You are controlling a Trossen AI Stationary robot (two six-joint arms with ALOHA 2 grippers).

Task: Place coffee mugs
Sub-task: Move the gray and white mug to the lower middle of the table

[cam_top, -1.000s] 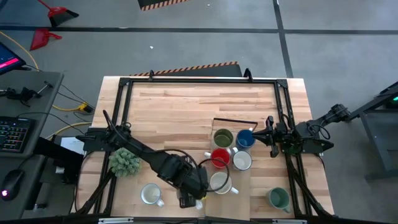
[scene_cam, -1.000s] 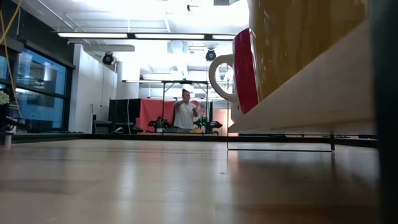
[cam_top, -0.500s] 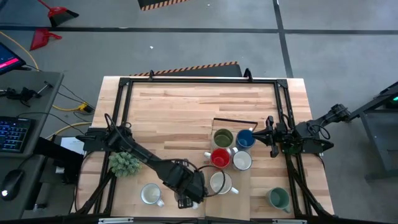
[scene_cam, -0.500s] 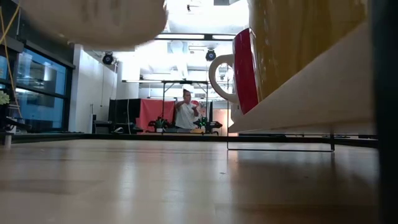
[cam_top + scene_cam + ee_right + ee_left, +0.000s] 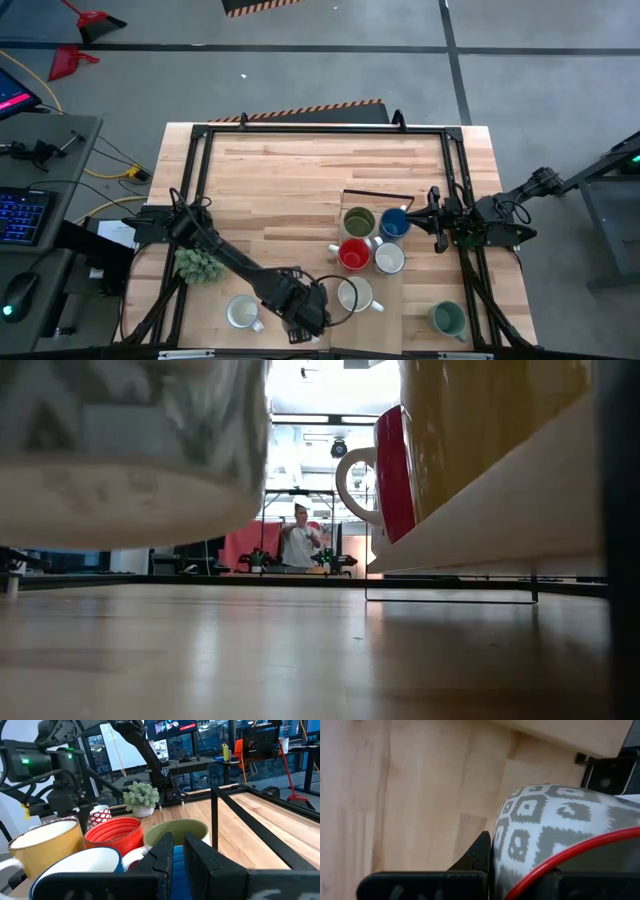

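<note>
The table (image 5: 300, 170) is pale wood with a black frame round it, and the floor under it is grey; far back in the room stands a person (image 5: 297, 545) in a white top, by a red cloth, with bright lights on the ceiling; the left pincer (image 5: 305, 320) is over the near edge of the table, clenched on the wall of the patterned mug (image 5: 540, 825), which is grey and white with a red rim and hangs just above the wood; a yellow mug (image 5: 352, 293) is just beside this pincer on a raised board (image 5: 388, 298), and a white mug (image 5: 241, 312) is near its other side; the plant (image 5: 200, 263) is farther off along the arm; the right pincer (image 5: 432, 222) waits just beside the blue mug (image 5: 394, 222), and I cannot tell if it grips anything; from above the arm hides most of the patterned mug; in the low view that mug is cut off at the top, and only a slice of the red mug (image 5: 395, 470) shows.
</note>
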